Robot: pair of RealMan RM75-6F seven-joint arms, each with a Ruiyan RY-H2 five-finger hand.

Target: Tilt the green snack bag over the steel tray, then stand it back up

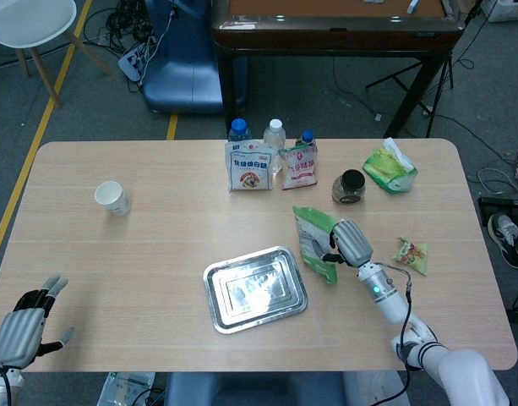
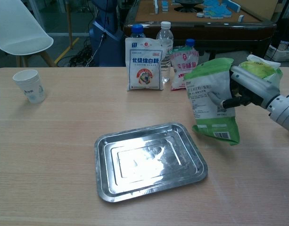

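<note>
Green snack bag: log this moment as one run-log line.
right hand: holds green snack bag | bag: near upright, beside steel tray, right of it | left hand: idle, holds nothing

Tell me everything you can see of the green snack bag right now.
The green snack bag is a glossy plastic pouch with a white printed panel and a barcode near its bottom. The right hand grips it from its right side. It is close to upright, leaning slightly, just right of the steel tray, not over it.
</note>
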